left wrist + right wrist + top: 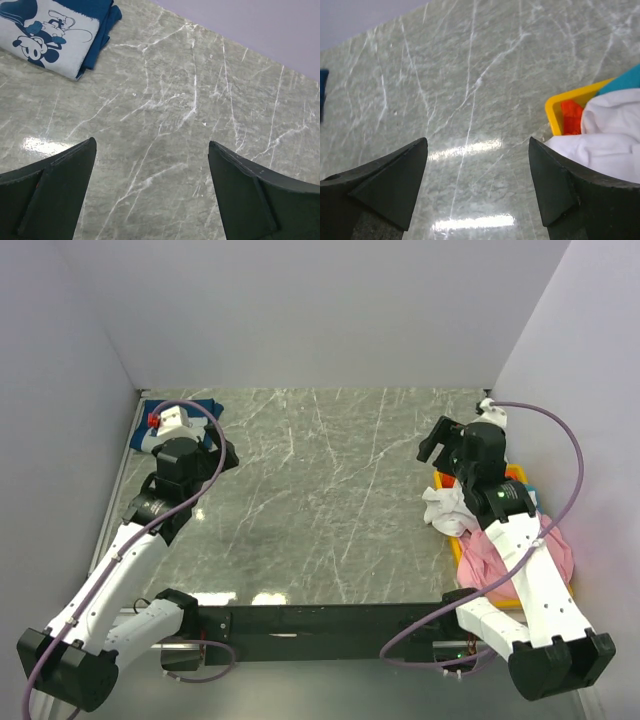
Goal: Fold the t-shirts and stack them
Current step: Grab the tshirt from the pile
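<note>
Plunging your right end effector (477, 145), released and empty like the left end effector (152, 145), into the tangled t-shirts (605, 137), you may drag the tray (557, 106) along.

The left arm (110, 570) at lower left and the right arm (535, 580) at lower right share white shells between black joints, ending in bulky black base blocks. A mauve cable (575, 455) loops off each wrist. In the wrist views, matte black wedge-shaped fingers (55, 195) fill the lower corners
</note>
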Robot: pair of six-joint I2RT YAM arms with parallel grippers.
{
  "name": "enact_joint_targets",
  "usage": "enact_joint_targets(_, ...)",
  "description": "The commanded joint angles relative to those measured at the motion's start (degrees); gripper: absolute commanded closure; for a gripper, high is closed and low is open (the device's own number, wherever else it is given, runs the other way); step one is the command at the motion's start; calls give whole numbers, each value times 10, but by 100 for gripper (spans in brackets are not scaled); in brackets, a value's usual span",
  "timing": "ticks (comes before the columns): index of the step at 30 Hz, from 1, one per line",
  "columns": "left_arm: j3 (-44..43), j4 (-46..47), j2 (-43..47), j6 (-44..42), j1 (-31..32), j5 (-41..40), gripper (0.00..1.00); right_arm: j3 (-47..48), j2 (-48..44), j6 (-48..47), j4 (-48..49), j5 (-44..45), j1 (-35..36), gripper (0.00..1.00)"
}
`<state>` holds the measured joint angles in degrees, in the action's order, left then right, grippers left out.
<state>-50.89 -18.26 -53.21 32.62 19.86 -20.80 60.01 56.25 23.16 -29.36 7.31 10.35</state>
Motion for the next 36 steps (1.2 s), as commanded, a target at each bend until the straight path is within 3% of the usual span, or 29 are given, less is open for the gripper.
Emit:
enact_joint_targets(1, -9, 22, -3, -5, -1, -22, 0, -12, -25, 66, 24, 90, -2, 11)
enact_joint_targets(8, -19, 44, -32, -19, -1, -19, 0, 18, -3, 99, -68, 148, -10, 10)
enact_joint_targets(13, -26, 51, -51, -26, -1, 0, 0, 53, 21, 235, -216, 263, -39, 10)
enact_joint_targets(14, -26, 51, -55, -28, -1, 2, 1, 59, 25, 271, -292, 275, -52, 8)
enact_joint_targets(16, -18, 54, -55, -34, -1, 6, 1, 50, 20, 308, -325, 258, -101, 4)
enact_joint_targets(23, 7, 73, -48, -34, -1, 14, 0, -31, -18, 349, -357, 175, -223, 2)
enact_joint_targets(27, 9, 73, -58, -31, -1, 23, 1, -52, -17, 363, -371, 192, -231, 2)
enact_joint_targets(36, 17, 66, -60, -26, 0, 27, 1, -143, -8, 362, -290, 146, -243, 3)
